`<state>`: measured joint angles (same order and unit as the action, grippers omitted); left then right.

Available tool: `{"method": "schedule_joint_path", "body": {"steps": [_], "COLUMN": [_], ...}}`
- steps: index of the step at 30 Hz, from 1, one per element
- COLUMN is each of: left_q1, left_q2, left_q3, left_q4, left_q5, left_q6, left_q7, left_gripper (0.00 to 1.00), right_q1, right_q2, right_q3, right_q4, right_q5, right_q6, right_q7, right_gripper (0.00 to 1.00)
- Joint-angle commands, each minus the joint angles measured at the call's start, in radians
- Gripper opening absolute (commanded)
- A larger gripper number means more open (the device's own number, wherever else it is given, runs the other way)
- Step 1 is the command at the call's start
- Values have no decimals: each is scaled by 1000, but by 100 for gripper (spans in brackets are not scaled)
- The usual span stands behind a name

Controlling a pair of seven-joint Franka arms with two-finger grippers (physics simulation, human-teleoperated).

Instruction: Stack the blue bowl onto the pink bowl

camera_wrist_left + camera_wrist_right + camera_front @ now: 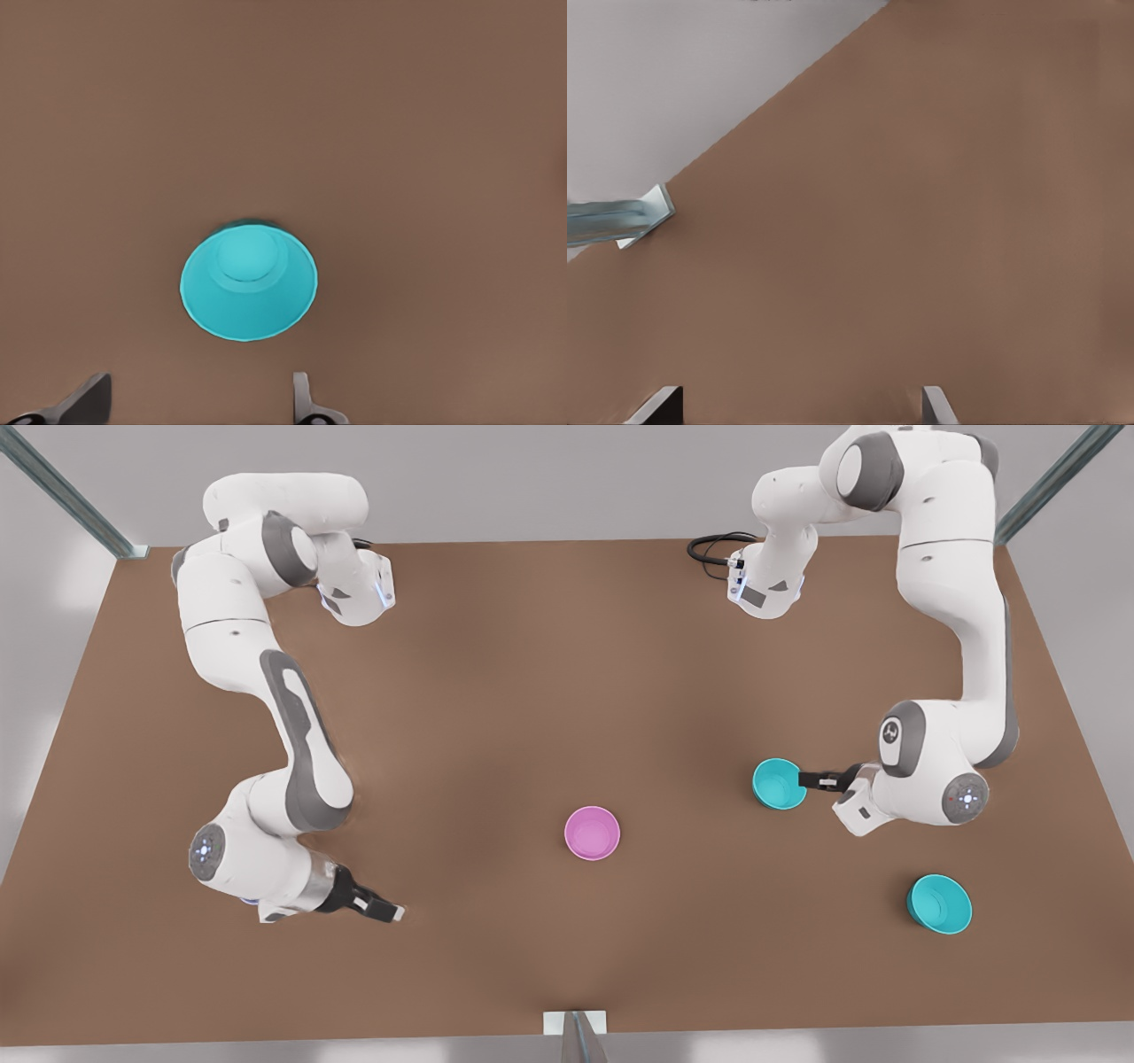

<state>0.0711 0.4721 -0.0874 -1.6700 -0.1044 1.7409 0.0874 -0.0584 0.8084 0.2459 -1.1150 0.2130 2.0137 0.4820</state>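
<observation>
The pink bowl (592,833) stands upright near the table's middle. A blue bowl (779,784) sits to its right in the front view, and it is also seen from above in the left wrist view (248,281). My left gripper (811,781) hovers at that bowl's right rim. Its fingers are open (199,382) and the bowl lies just ahead of the tips, untouched. My right gripper (394,911) waits high over the bare table at the front view's left, open (799,394) with nothing between its fingers.
A second teal bowl (939,903) rests near the front right of the brown table (496,691). A metal bracket (574,1027) marks the front edge's middle and is also seen in the right wrist view (642,217). Frame posts stand at the back corners.
</observation>
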Motion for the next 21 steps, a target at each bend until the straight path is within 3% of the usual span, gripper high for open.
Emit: {"method": "schedule_joint_path", "body": {"steps": [1,4,9,10,11,13,16,17,18,19,21], "left_q1": [10,29,29,29,29,21,24,26,24,24,23], "left_q2": [28,42,56,66,74,92,103,103,105,105,106], "left_q3": [8,9,21,21,21,21,21,23,21,21,21], "left_q4": [-14,-83,-183,-185,-185,-189,-189,-191,-192,-194,-198], "left_q5": [-24,-24,-24,-24,-23,-23,-23,-23,-23,-23,-23], "left_q6": [212,261,341,342,342,344,350,348,348,348,347], "left_q7": [261,302,333,331,331,331,333,331,331,331,328], "left_gripper": [100,100,100,100,100,100,97,74,58,45,29], "right_q1": [-103,-115,-120,-84,-35,-21,-15,-15,-15,-17,-18], "right_q2": [-67,-235,-440,-495,-552,-710,-658,-652,-647,-638,-620], "right_q3": [0,3,1,-77,-143,-146,-142,-142,-142,-143,-145], "right_q4": [3,-5,27,49,11,-213,-195,-197,-197,-197,-195], "right_q5": [-169,-313,-316,-310,-293,-288,-284,-281,-280,-282,-282], "right_q6": [-549,-684,-882,-908,-876,-699,-696,-696,-694,-691,-691], "right_q7": [-474,-574,-640,-641,-642,-638,-638,-638,-637,-637,-638], "right_gripper": [100,100,100,100,100,100,100,100,100,100,100]}}
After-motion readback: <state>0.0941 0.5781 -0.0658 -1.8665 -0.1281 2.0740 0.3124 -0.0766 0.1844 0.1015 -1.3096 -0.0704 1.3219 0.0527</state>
